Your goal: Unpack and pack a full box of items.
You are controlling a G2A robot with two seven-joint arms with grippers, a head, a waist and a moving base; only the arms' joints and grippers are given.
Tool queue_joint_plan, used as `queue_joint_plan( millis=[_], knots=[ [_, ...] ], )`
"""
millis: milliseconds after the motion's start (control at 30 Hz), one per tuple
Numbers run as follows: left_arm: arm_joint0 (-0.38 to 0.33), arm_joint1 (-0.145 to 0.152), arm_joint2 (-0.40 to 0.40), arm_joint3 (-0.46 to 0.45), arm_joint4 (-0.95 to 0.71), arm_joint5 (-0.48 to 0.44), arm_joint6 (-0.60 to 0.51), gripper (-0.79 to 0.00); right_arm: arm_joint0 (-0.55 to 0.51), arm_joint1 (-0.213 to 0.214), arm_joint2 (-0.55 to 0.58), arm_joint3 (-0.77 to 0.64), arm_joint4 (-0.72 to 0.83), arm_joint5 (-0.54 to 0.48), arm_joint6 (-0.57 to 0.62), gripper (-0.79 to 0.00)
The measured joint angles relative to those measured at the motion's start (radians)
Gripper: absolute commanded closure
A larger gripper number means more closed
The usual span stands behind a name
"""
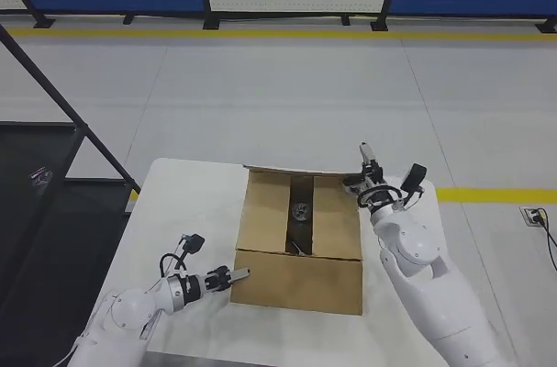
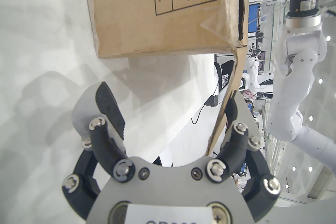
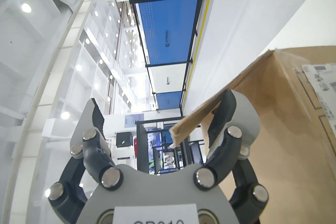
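on the white table: both pincers spread at the flaps

the brown cardboard box sits on the white table, just beside its far edge. its top flaps are parted over a dark slot holding a small grey item. the left pincer is released at the near left corner, with a flap edge against one finger. the right pincer, also released, touches the far flap corner. lifting unclamped would likely slip, and a shove could tip the box over that far edge. open room lies left and nearer.
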Motion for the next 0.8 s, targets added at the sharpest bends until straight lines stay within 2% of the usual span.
queue_joint_plan(
  millis=[167, 333, 800],
  knots=[
    [0.0, 0.003, 0.008, -0.001, -0.001, 0.0, 0.003, -0.785, 0.146, -0.048, -0.094, 0.131, -0.01, 0.017, -0.067, -0.785],
    [0.0, 0.005, 0.013, -0.001, -0.01, -0.004, 0.002, -0.785, 0.261, -0.094, -0.179, 0.284, -0.069, -0.039, -0.103, -0.785],
    [-0.031, 0.01, 0.034, 0.033, -0.037, -0.006, 0.001, -0.785, 0.269, -0.096, -0.183, 0.299, -0.078, -0.044, -0.108, -0.785]
  ],
)
